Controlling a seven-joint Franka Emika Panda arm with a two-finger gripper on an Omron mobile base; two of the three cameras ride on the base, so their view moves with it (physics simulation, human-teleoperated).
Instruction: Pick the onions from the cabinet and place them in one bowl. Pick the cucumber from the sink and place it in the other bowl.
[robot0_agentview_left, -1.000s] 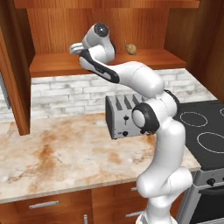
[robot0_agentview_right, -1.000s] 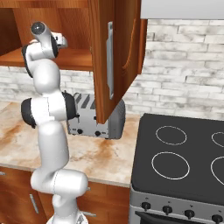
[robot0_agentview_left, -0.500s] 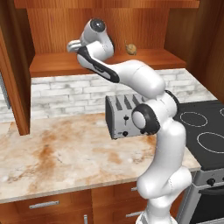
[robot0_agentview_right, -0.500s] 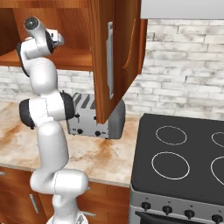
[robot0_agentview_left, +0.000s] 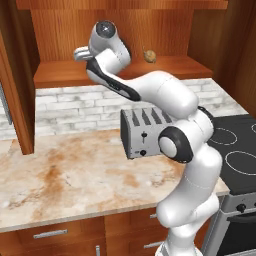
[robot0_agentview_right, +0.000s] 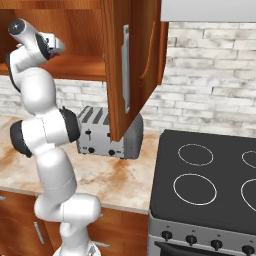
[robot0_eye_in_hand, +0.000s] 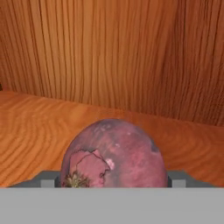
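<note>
Between the two dark fingertips (robot0_eye_in_hand: 57, 178) of my gripper (robot0_eye_in_hand: 113, 180) sits the dull purple-red onion (robot0_eye_in_hand: 113, 153), which they touch on both sides, just above the plank shelf. My gripper (robot0_agentview_left: 80, 53) reaches into the left part of the reddish-brown cabinet (robot0_agentview_left: 65, 75); it also shows inside the cabinet (robot0_agentview_right: 85, 67) as the gripper (robot0_agentview_right: 56, 46). The yellow-brown onion (robot0_agentview_left: 149, 56) lies on the shelf further right, at the back. Neither bowl, the sink nor the cucumber is in view.
A silver toaster (robot0_agentview_left: 142, 133) stands on the marble counter (robot0_agentview_left: 70, 175) under the cabinet. The open cabinet door (robot0_agentview_right: 131, 65) hangs to the right of the arm, another door edge (robot0_agentview_left: 15, 90) to the left. A black stove (robot0_agentview_right: 210, 185) is on the right.
The jaws have narrowed onto the purple-red onion. The arm's elbow joints have sunk and turned slightly, while the hand stays inside the cabinet over the shelf.
</note>
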